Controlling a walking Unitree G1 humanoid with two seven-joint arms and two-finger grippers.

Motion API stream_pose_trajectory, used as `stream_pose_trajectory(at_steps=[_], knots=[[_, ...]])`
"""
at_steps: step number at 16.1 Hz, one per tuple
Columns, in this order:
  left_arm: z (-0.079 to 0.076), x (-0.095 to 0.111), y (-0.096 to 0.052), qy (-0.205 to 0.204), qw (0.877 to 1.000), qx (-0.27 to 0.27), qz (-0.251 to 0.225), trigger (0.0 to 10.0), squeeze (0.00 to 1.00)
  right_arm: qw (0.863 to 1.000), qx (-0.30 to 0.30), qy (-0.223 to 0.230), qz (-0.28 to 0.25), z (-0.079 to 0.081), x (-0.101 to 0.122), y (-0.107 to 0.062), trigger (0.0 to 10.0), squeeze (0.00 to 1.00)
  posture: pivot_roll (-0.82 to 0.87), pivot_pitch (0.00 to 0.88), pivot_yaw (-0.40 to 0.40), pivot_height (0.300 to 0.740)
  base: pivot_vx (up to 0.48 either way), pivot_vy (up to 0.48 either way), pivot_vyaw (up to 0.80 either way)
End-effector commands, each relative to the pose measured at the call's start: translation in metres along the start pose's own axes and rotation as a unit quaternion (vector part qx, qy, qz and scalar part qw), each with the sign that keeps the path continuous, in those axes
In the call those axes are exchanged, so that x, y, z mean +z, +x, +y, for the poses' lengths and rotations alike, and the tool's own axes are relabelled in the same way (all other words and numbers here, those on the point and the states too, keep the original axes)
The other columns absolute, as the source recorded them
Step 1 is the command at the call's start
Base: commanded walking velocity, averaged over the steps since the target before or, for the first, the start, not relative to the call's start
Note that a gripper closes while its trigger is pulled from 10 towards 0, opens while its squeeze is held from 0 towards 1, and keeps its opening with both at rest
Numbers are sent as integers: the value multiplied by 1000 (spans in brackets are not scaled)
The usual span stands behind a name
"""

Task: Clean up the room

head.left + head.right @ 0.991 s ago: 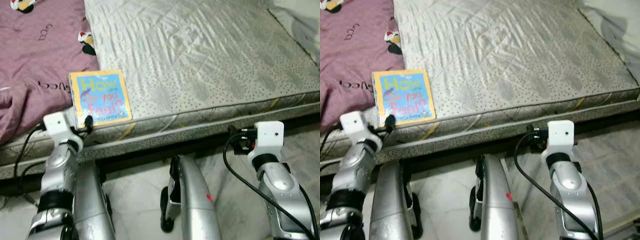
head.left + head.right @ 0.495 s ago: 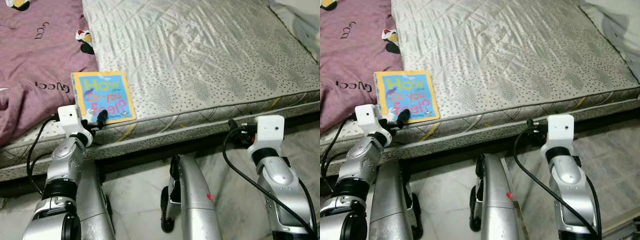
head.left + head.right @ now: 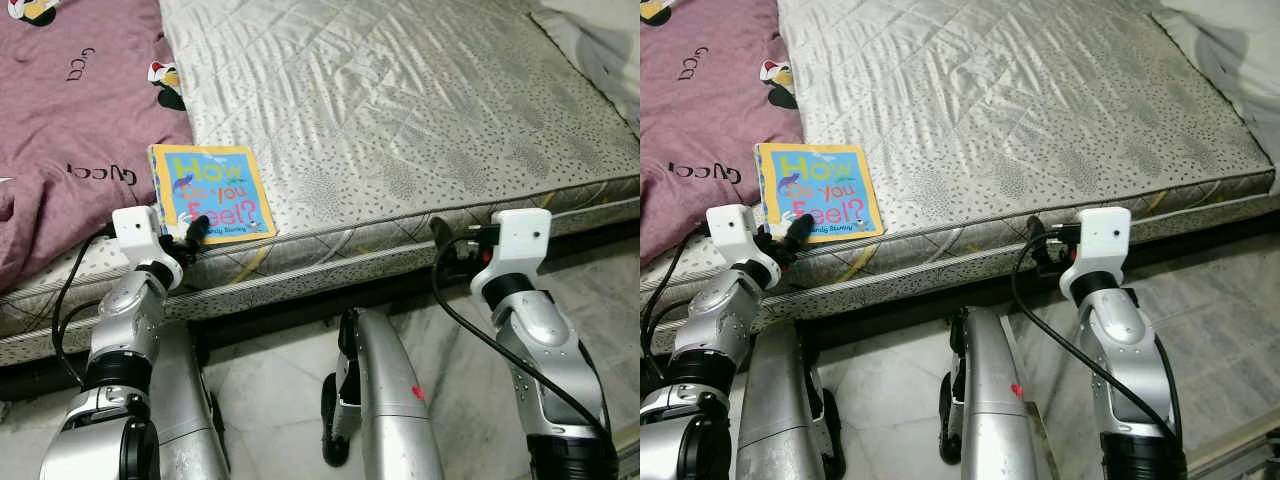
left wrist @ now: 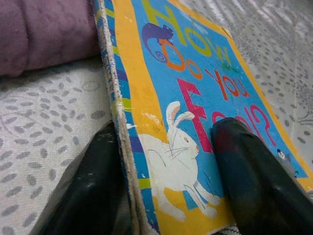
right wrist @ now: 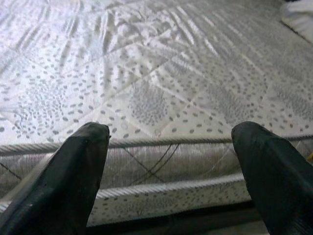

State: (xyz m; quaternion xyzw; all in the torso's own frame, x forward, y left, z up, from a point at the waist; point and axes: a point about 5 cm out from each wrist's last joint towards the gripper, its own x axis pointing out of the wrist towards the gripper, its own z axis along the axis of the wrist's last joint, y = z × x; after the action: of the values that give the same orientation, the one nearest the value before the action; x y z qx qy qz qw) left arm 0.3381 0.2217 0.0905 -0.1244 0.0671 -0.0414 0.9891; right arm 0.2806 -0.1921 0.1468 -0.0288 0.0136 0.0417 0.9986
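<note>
Left hand (image 4: 164, 181) sits at the near corner of the book (image 3: 210, 190), its two black fingers (image 4: 254, 181) spread to either side of that corner: one lies over the cover by the white rabbit, the other runs along the worn spine edge on the mattress side. Whether the fingers have actually pinched the board yet, I cannot tell; they straddle it rather than visibly clamp it.

From the head views, the book lies flat on the bed (image 3: 420, 110) close to the near edge, just beside the mauve blanket (image 3: 70, 130), with its long axis running away from the robot and slightly tilted. It lies straight ahead of the left hand, so the coming grasp seems to turn on closing across the book's thickness at this corner. By my reading, the left arm is by far the nearer one.

Right hand (image 5: 171, 161) hovers with its fingers wide apart, facing the bare mattress edge well away from the book and holding nothing.

As for the book, it is a thick board book with a blue cover framed in yellow, bright lettering reading "How Do You Feel?", and scuffed, whitened edges
</note>
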Motion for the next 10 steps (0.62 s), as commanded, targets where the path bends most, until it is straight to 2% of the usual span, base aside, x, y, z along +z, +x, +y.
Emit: stream_pose_trajectory(at_steps=[1, 5, 10], knots=[[1, -7, -1, -4, 1000, -5, 16, 0, 0, 1000, -2, 2, 5, -1, -3, 0, 10000, 0, -98, 164, -118, 502, 0, 0, 0], [5, -5, 0, -29, 1000, 4, 2, 0, 0, 1000, 2, -2, -7, 1, -2, 11, 10000, 0, -84, 134, -110, 502, 0, 0, 0], [4, 14, 7, -19, 999, -8, -31, 0, 0, 1000, -2, 4, -22, 10, -4, 26, 10000, 0, -34, 79, -89, 502, 0, 0, 0]])
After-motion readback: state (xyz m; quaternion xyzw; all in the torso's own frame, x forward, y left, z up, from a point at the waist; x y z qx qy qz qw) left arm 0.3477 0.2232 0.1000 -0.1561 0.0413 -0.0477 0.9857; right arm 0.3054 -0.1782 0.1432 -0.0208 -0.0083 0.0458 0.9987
